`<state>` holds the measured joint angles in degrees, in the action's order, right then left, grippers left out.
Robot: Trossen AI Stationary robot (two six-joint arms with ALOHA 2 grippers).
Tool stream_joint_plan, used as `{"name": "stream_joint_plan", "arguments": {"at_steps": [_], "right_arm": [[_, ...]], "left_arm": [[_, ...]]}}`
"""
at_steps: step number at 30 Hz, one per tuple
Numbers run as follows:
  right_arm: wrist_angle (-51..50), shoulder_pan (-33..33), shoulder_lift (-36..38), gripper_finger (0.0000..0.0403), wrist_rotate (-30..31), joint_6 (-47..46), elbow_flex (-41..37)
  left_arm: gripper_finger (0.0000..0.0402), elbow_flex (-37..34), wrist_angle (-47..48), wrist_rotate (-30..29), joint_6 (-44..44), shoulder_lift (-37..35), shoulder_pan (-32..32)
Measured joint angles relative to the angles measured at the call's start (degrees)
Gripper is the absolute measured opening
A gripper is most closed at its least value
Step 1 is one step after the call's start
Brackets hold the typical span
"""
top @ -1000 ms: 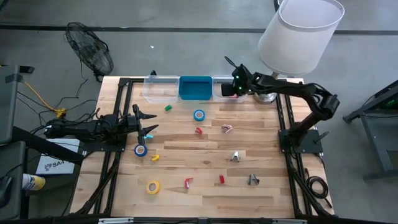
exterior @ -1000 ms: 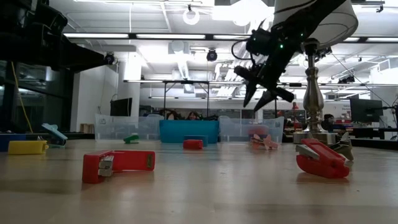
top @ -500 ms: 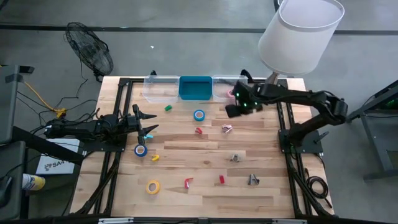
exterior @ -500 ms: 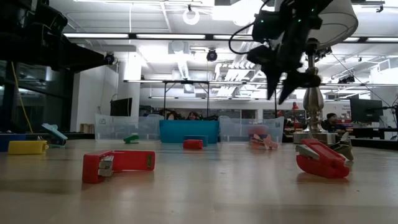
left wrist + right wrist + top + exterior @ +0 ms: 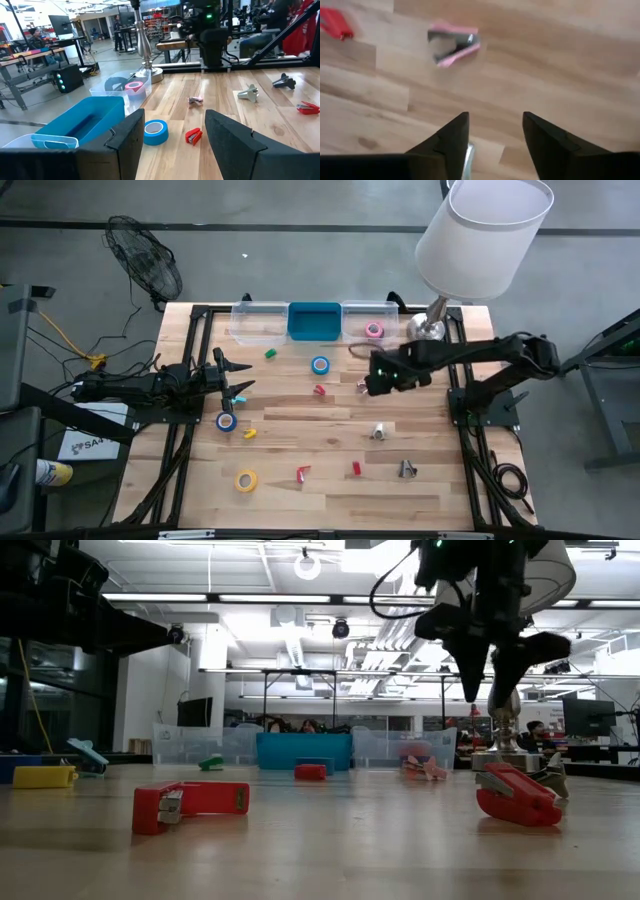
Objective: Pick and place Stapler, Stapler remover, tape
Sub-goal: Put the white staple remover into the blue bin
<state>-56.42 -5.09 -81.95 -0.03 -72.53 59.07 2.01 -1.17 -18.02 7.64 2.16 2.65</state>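
Two arms: right at work over the surface point(image 5: 330, 450), left waiting at the left edge.
Right end effector point(image 5: 368, 384): above mid-surface, fingers parted, nothing between them.
Left end effector point(image 5: 236, 379): fingers apart, empty, just short of a blue tape roll point(image 5: 226, 421).
Nearest target: pink stapler remover point(image 5: 454, 43), on the wood ahead of the right fingers, jaws gaping, lying at a slant.
Other removers: silver one point(image 5: 379, 431) lower down, dark one point(image 5: 405, 469) near the right front.
Staplers: small red ones point(image 5: 320, 390) scattered mid-surface and toward the front.
Tape: blue roll point(image 5: 320, 365) near the bins, yellow roll point(image 5: 246, 479) at the front left, pink roll point(image 5: 374, 330) already in the clear right bin point(image 5: 366, 315).
Risk, misalignment: slanted remover likely to skid or spin if only one finger lands on it.
Risk, depth: low, thin piece; closing too high grabs air, too low scrapes wood.
Risk, neighbour: red stapler near enough to get nudged on approach.
Risk, lamp point(image 5: 482, 235): base close to the route back to the bins; elbow could clip it.
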Motion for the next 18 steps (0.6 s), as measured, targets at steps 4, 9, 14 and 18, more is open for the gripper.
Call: {"name": "stream_joint_plan", "arguments": {"at_steps": [4,9,14,18], "right_arm": [[-0.1,4.8,-0.5,0.0236,1.4,-7.0,0.0],[0.2,8.4,-2.1,0.028,0.8,-13.3,0.0],[1.9,11.6,-5.3,0.0288,0.8,-17.5,0.0],[4.4,12.4,-8.2,0.0288,-0.6,-17.8,0.0]], "left_arm": [[0.0205,0.0,0.0,0.0,0.0,0.0,0.0],[0.0205,0.0,0.0,0.0,0.0,0.0,0.0],[0.0205,0.0,0.0,0.0,0.0,0.0,0.0],[0.0205,0.0,0.0,0.0,0.0,0.0,0.0]]}}
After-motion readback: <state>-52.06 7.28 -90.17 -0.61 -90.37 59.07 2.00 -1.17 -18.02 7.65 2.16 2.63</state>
